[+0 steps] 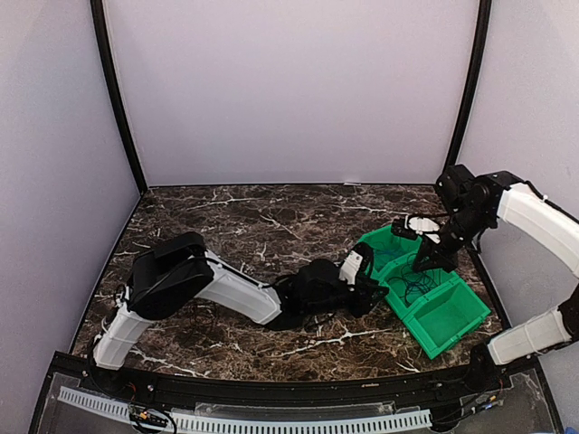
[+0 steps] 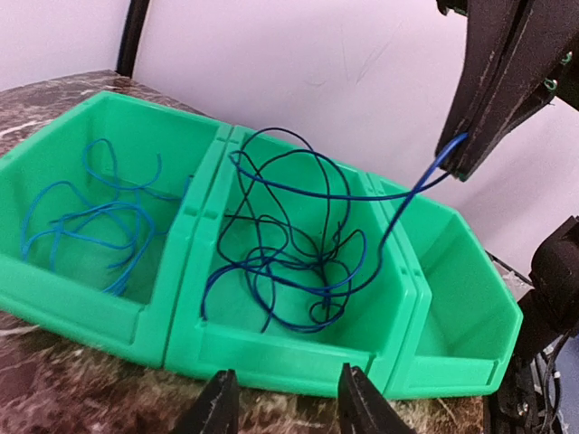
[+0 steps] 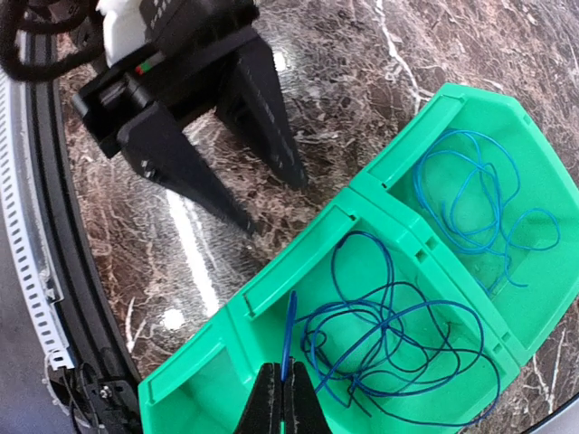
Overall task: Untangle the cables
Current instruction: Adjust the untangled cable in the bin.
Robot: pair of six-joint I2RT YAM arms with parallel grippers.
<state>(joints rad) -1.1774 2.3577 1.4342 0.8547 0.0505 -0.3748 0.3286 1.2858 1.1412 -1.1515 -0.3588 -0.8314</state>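
above the middle bin (image 2: 271, 360), pinching a blue strand (image 2: 412, 194) in shut right fingers (image 3: 270, 405), probably to draw it out of the cables (image 2: 289, 267) tangled in that bin. holding left fingers (image 2: 217, 407) half open and empty at the bin's front, free to pin the rest.

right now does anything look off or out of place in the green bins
Only the middle bin stands out: dark blue and black cables sit knotted together in it, and one blue strand rises out of the knot to the right gripper, which is shut on it. The light blue cable lies alone in its own bin.
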